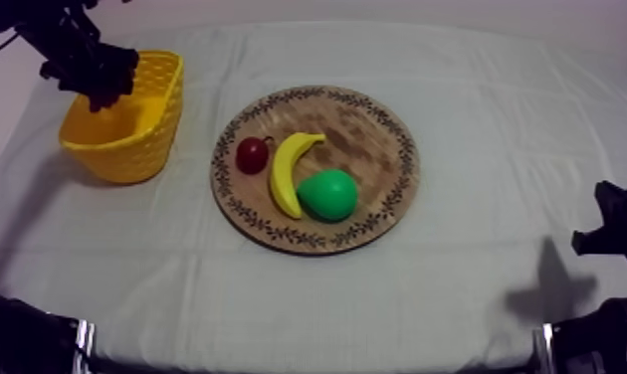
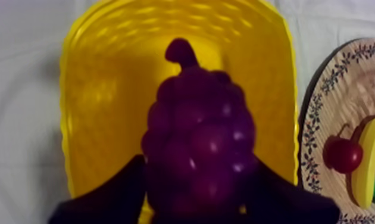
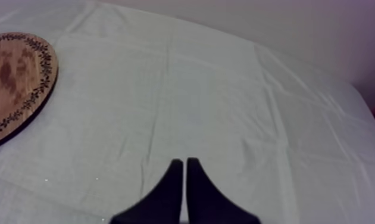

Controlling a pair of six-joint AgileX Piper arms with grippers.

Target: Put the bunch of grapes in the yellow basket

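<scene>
While the left arm comes in from ten o'clock in the top view, the left gripper [image 1: 97, 85] hangs over the far end of the yellow basket [image 1: 128, 144], which stands on the grey-white cloth [image 1: 477, 288] at about nine o'clock of the wooden board [image 1: 377, 129], just beside it but not touching. Seen from the left wrist, its two black fingers [image 2: 115, 199] are open on either side of the bunch of grapes [image 2: 196, 137]. The dark purple bunch is off the board and sits over the basket's open inside with its stem pointing away from the gripper; whether it touches the basket's floor cannot be told. Three toy fruits lie on the board. The small red fruit [image 1: 252, 155] is at nine o'clock near the patterned rim. The banana [image 1: 286, 169] lies just beside it toward the middle, curving from twelve to six o'clock. The green pear [image 1: 327, 195] lies against the banana's lower end, toward six o'clock from the board's centre. At four o'clock of the table the right arm rests low, and its right gripper [image 3: 182, 170] has both fingers pressed together in a narrow wedge, grasping nothing, above bare cloth with the board's rim well off to one side.
</scene>
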